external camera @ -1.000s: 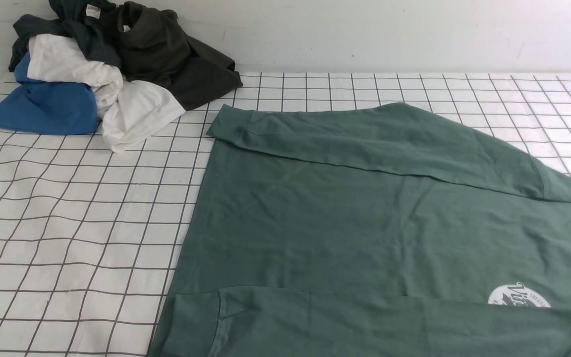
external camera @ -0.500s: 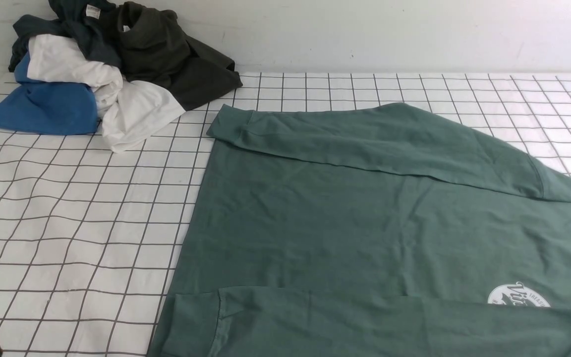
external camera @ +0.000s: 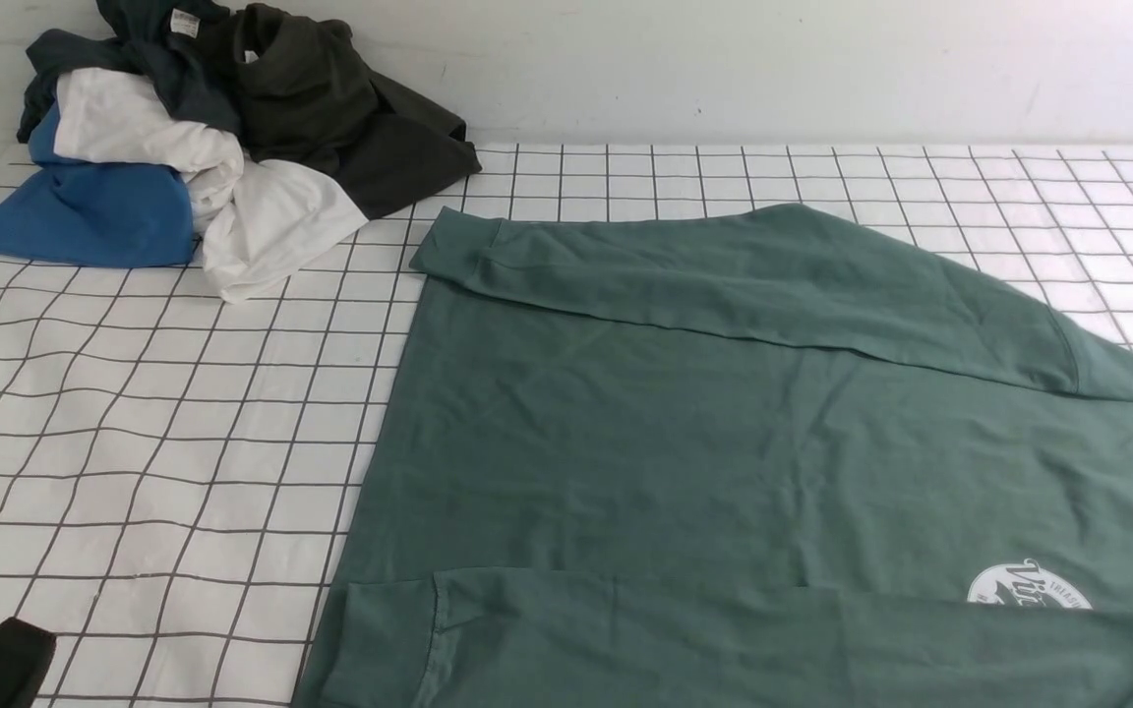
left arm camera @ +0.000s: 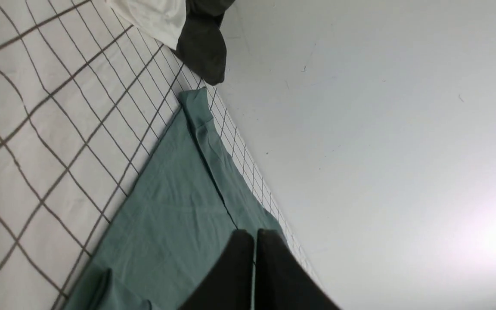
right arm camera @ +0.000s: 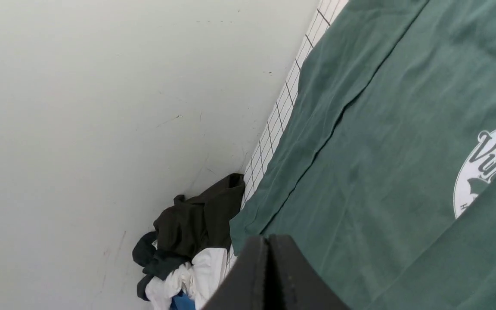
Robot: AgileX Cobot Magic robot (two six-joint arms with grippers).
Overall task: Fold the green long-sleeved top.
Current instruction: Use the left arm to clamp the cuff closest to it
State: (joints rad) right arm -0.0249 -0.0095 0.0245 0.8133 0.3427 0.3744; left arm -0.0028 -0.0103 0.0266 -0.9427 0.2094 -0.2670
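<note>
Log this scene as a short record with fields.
garment: green long-sleeved top, spread flat, both sleeves laid along the body
logo: round white print, partly under the near sleeve
other items: clothes pile, far left corner, apart from the top
surface: gridded table cover
left end effector: shut, empty
right end effector: shut, empty

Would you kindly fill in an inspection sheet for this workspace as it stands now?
Surface: white grid-patterned cloth, flat.
Job's things: green long-sleeved top lying flat, far sleeve and near sleeve folded across its body, white logo facing up.
Clutter: pile of clothes, blue, white and dark, at the far left corner, apart from the top.
Grippers: left gripper shut, empty; right gripper shut, empty.
Cables: nothing seen.
Surroundings: plain white wall behind the surface.
</note>
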